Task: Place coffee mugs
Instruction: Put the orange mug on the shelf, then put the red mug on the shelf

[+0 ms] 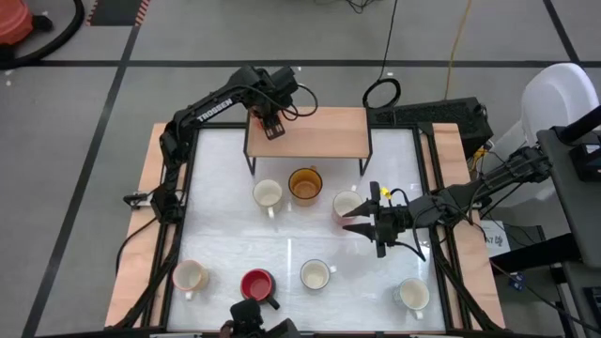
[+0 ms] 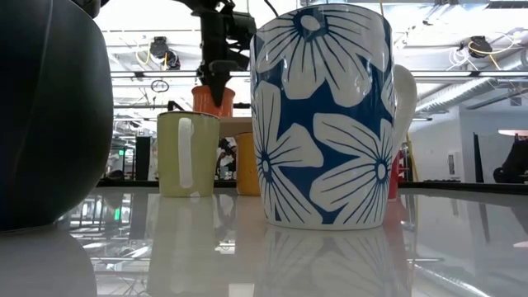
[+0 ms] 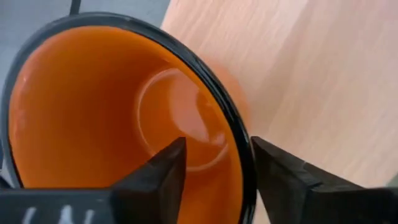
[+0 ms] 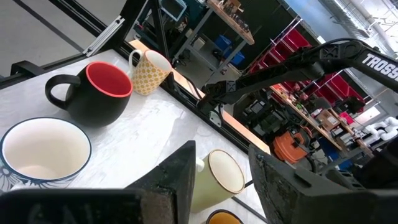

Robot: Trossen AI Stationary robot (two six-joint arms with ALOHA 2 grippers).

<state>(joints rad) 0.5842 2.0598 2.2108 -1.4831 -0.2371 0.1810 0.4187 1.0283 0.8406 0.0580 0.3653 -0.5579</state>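
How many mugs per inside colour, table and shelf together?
Orange-inside mugs: 1
Amber-inside mugs: 1
Red-inside mugs: 1
White-inside mugs: 5
Total: 8

A wooden shelf (image 1: 319,131) stands at twelve o'clock on the white table (image 1: 291,249), a black cable (image 1: 382,92) coiled just beyond.

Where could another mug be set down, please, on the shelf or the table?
The shelf is bare right of the orange mug under the left pincer. The table is free between the back and front mug rows. It is crowded around the amber mug and right pincer.
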